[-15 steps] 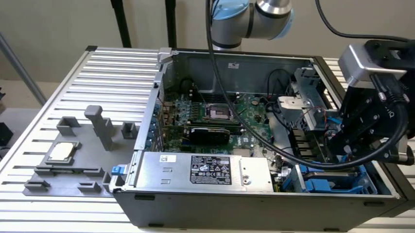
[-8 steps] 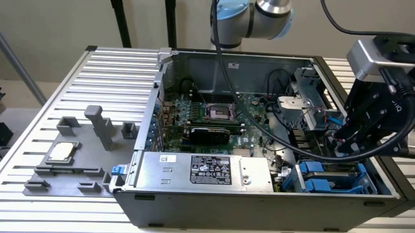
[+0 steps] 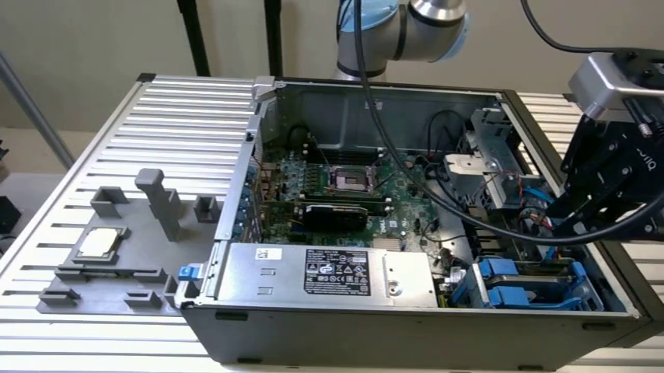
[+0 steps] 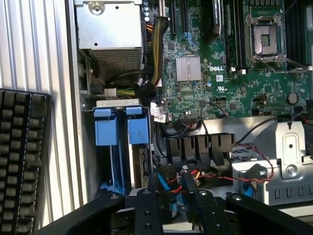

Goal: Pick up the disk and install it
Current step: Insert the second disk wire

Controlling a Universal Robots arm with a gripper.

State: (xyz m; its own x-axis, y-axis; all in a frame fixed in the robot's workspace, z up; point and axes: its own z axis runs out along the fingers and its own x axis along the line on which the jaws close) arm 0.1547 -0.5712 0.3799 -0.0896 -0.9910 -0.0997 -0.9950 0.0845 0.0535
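Note:
The open computer case (image 3: 311, 330) lies on the slatted table. In its drive bay at the exterior view's lower right, two blue carriers (image 3: 524, 281) stand side by side, edge up. The wrist view shows their blue tabs (image 4: 121, 128) and the disk's thin metal edge between blue rails (image 4: 117, 171). I cannot tell which slot holds the disk of the task. My gripper (image 3: 579, 221) hangs just above and beside the bay. Its black fingers (image 4: 146, 208) stand apart over red and black cables, with nothing between them, so the gripper (image 4: 173, 208) is open.
A grey power supply box with a black label (image 3: 332, 272) fills the case's front. The green motherboard (image 3: 343, 186) lies behind it. A small silver chip (image 3: 99, 242) rests on a grey fixture on the table. A black keyboard (image 4: 22, 161) lies beside the case. Cables crowd the bay.

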